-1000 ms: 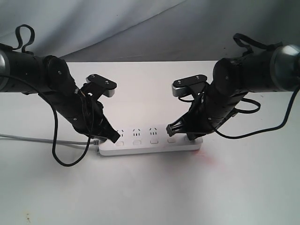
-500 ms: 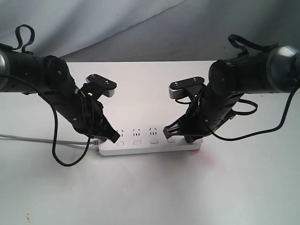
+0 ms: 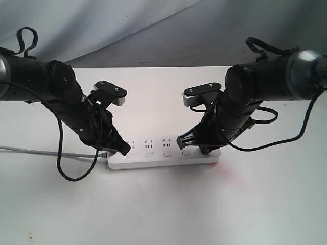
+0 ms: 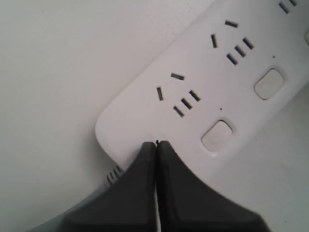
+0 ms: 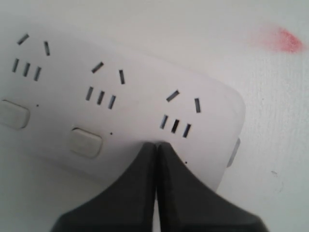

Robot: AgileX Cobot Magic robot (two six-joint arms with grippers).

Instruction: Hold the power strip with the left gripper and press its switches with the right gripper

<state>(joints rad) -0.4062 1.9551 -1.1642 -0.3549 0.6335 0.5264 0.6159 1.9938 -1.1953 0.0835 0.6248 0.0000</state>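
The white power strip [image 3: 163, 157] lies flat across the table, its grey cord [image 3: 30, 151] leaving to the left. My left gripper [image 3: 125, 148] is shut and its tips [image 4: 156, 143] press down on the strip's cord end [image 4: 145, 116], beside the first switch [image 4: 217, 136]. My right gripper [image 3: 181, 142] is also shut. Its tips [image 5: 156, 143] rest on the strip's face [image 5: 135, 121] just under the last outlet [image 5: 181, 116], and that outlet's switch is hidden under the fingers. The neighbouring switch [image 5: 86, 142] shows uncovered.
The white table [image 3: 163, 204] runs back to a grey cloth backdrop [image 3: 153, 25]. A faint red mark [image 5: 280, 39] is on the table off the strip's far end. A black cable [image 3: 71, 173] loops under the left arm onto the table.
My right arm has shifted slightly to the left and down, its shut tips staying near the strip's right end. The left arm and the strip have not moved.
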